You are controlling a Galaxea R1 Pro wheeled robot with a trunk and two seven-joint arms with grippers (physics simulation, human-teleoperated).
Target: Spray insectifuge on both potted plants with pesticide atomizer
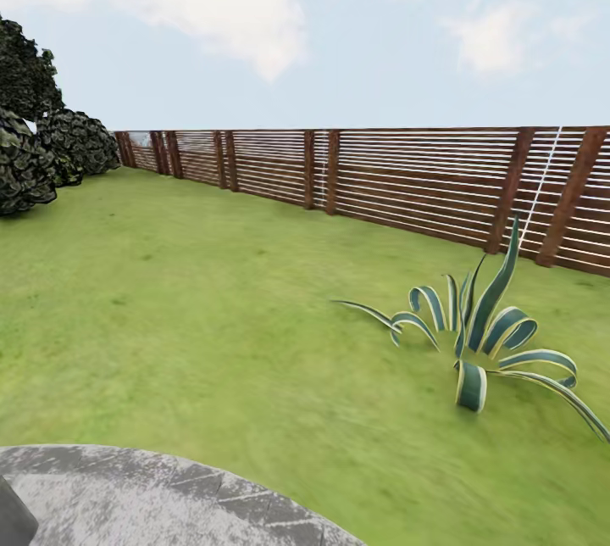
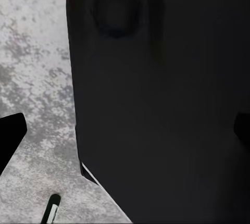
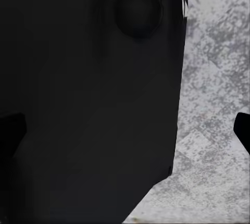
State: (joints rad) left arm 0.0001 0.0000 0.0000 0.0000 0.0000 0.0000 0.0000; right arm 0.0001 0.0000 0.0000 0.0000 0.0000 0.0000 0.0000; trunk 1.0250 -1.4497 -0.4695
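Lawn point(image 1: 169, 317) runs wide and green in the head view to a slatted brown fence point(image 1: 407, 177). A blue-green striped agave point(image 1: 483, 334) stands on the right, dark shrubs point(image 1: 38, 139) at far left, and the rim of a round grey paved patch point(image 1: 127, 487) sits at the bottom edge. From here I cannot spot the pesticide atomizer or either potted plant, so the robot looks to be searching.

Left wrist view: a big dark body of the robot point(image 2: 166, 99) blocks most of it, over mottled grey paving point(image 2: 31, 52). Black finger edges sit at both margins, one of them here point(image 2: 10, 135); set that far apart, the left gripper reads as released and empty. A small dark, white-edged sliver point(image 2: 51, 208) lies on the paving, too small to identify.

Right wrist view: the same kind of dark bulk point(image 3: 88, 99), grey paving point(image 3: 213, 78) beside it. A finger tip point(image 3: 244, 130) shows at each margin; right gripper likewise looks spread, nothing in it.

Handling guess: a small spray bottle should be light, stiff, somewhat slick plastic. Best taken around the body below the trigger head.
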